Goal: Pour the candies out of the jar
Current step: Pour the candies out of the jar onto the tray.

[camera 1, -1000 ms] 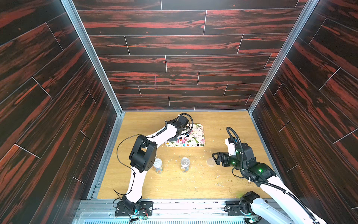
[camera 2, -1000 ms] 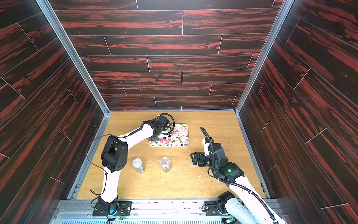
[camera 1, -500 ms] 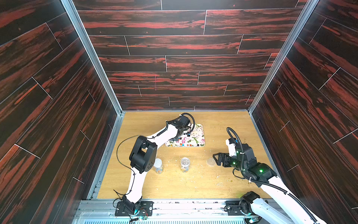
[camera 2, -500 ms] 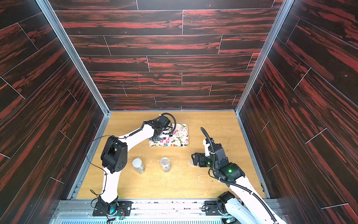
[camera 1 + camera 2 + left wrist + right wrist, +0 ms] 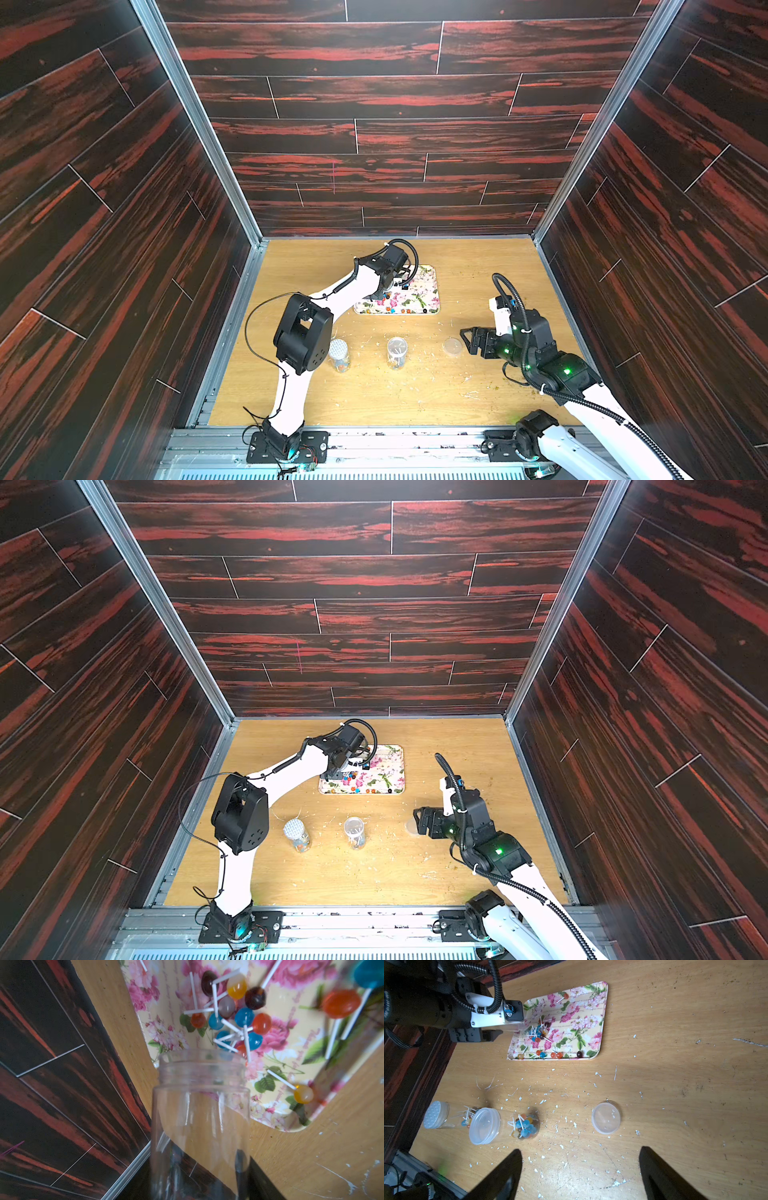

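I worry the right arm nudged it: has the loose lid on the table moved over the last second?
No. In a top view the loose lid keeps its spot, the same gap from the middle jar beside it.

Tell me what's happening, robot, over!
Left hand shut on tilted clear plastic jar, looks empty. Small round coloured candies on flowery rectangular tray. Right hand open, empty. Two capped candy jars, loose clear plastic lid, apart from tray.
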Available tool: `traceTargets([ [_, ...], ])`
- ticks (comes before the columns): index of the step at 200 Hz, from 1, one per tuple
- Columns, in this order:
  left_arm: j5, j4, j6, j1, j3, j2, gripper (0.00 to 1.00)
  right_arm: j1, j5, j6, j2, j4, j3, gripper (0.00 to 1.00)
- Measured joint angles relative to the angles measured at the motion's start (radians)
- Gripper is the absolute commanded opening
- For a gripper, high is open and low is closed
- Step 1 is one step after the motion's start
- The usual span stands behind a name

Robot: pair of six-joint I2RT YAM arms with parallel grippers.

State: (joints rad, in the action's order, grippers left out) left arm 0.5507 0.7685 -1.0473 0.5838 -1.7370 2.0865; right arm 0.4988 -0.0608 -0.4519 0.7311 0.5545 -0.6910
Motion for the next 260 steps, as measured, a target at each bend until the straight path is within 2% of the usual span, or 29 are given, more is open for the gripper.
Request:
traceTargets([
  [68, -0.008, 0.038, -0.011, 0.018, -0.076, -0.002, 0.42, -0.001, -0.003, 0.0, 0.0, 0.0, 0.0, 0.91],
  [127, -0.015, 0.051, 0.004, 0.035, 0.005, -0.002, 0.42, -0.001, -0.005, 0.0, -0.023, 0.014, 0.0, 0.91],
  [171, -0.016, 0.066, 0.02, 0.03, -0.1, 0.0, 0.41, -0.001, -0.007, -0.001, -0.031, 0.016, 0.0, 0.91],
  [215, -0.031, 0.081, 0.061, 0.04, -0.028, 0.003, 0.41, -0.001, -0.006, -0.003, -0.042, 0.016, 0.003, 0.91],
  [260, -0.031, 0.087, 0.068, 0.046, -0.035, 0.005, 0.41, -0.001, -0.008, 0.0, -0.042, 0.024, 0.003, 0.91],
])
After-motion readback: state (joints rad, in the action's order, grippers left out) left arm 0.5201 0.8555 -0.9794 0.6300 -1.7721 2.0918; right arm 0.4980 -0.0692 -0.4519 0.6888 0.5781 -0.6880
